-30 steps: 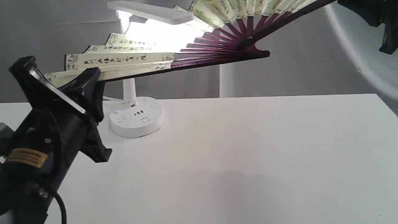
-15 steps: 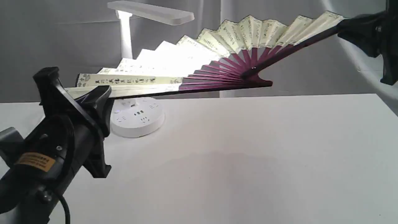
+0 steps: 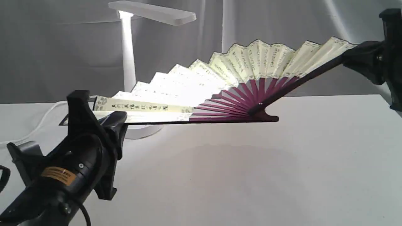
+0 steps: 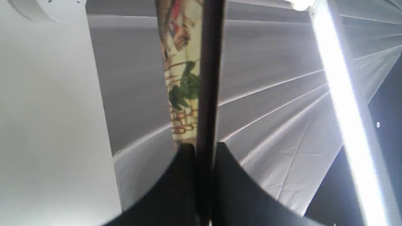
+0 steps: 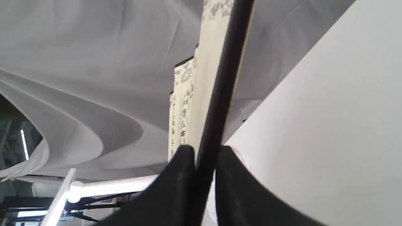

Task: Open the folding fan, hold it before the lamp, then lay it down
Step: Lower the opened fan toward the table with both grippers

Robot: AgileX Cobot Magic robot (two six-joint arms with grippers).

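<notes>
The folding fan is spread wide above the table, cream pleats with black calligraphy and maroon ribs meeting at a pivot over mid-table. My left gripper is shut on its left guard, seen edge-on as a dark strip of the fan between my black fingers. My right gripper is shut on the right guard, the fan pinched likewise. The white lamp stands behind the fan's left half, lit; its base is mostly hidden by the fan.
The white table lies under the fan, its shadow mid-table. A white cord runs left from the lamp. Grey draped cloth forms the backdrop. The lamp head's glowing bar shows in the left wrist view.
Both grippers have lowered the open fan from the height of the lamp head down toward the table. The fan has tilted flatter and now hides the lamp's base.
</notes>
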